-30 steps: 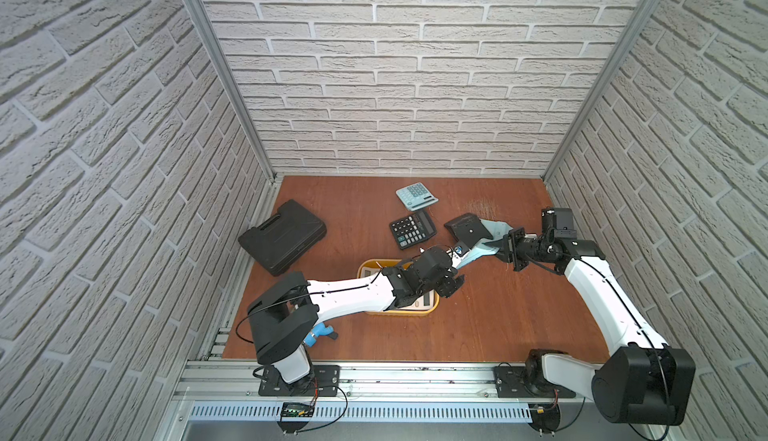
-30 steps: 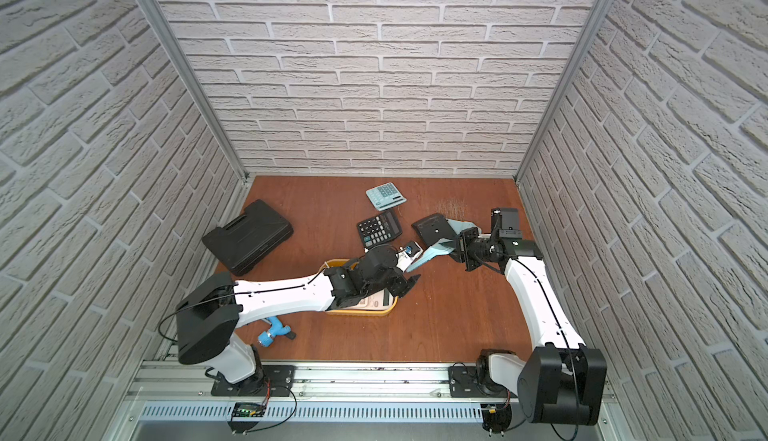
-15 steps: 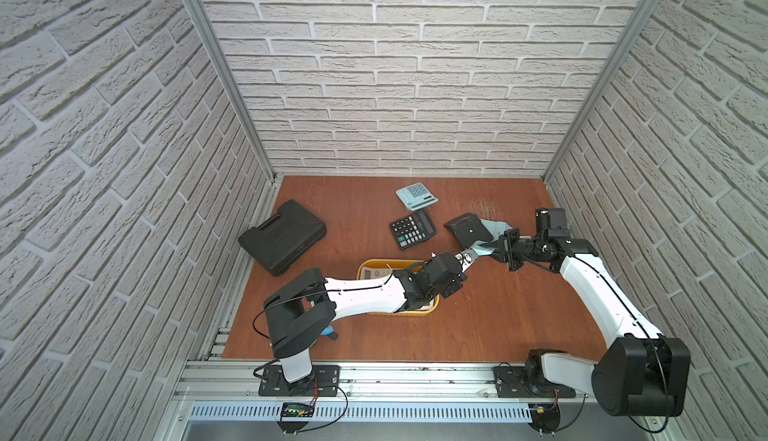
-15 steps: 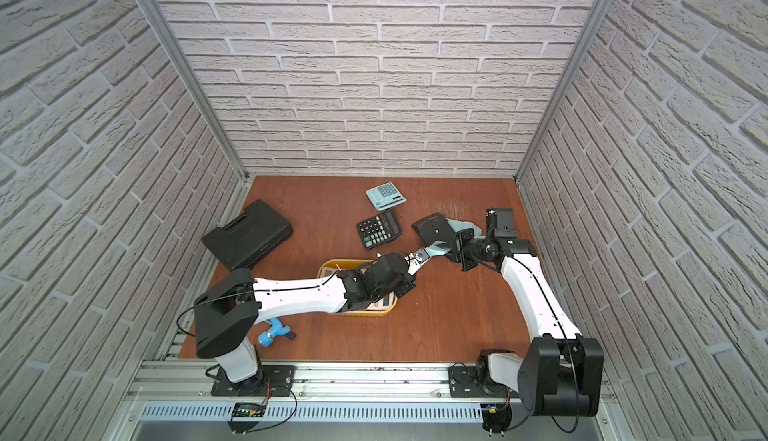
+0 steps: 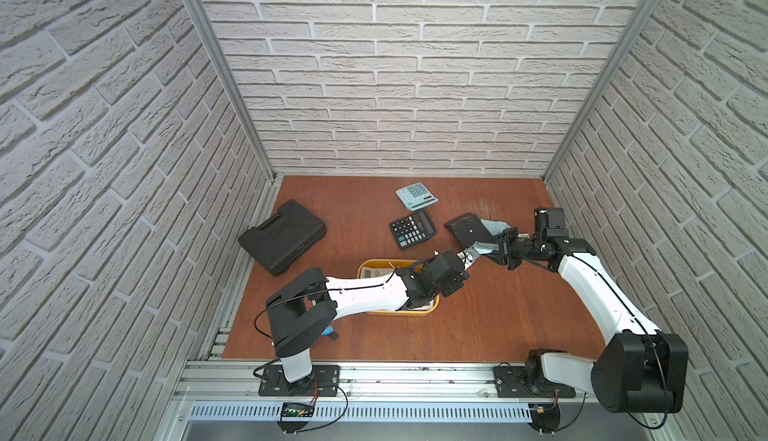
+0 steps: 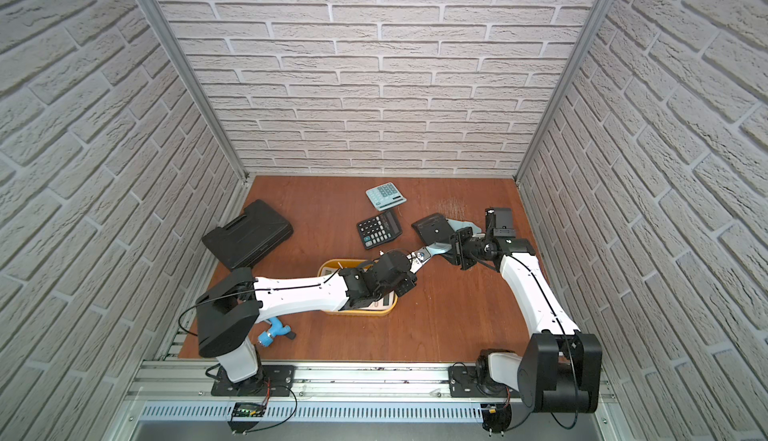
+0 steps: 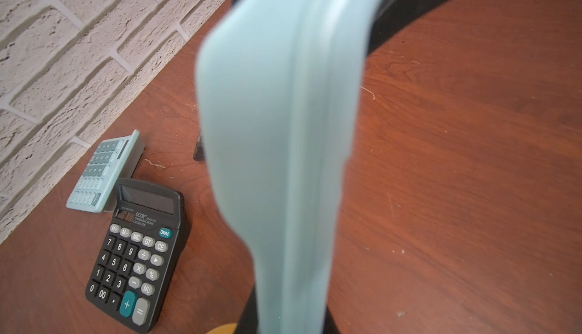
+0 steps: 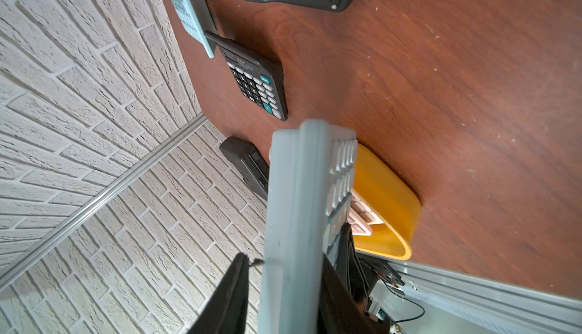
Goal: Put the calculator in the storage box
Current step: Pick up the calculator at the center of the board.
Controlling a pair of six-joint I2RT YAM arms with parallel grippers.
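Counted six calculators. Pale blue calculator (image 7: pixel 277 127) in mid-air near the one yellow storage box (image 5: pixel 399 313), pinched by left fingers (image 7: pixel 247 319), right fingers (image 8: pixel 226 294) spread loosely around it. Two white calculators inside box. On table (image 5: pixel 478 326): blue calculator (image 5: pixel 417 196), black calculator (image 5: pixel 412 229), face-down calculator (image 5: pixel 467 229).

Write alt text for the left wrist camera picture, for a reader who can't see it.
A blurred pale blue calculator, seen edge-on at close range, fills the middle of the frame. Behind it on a wooden table lie a black calculator, keys up, and a second pale blue calculator beside it, next to a brick wall.
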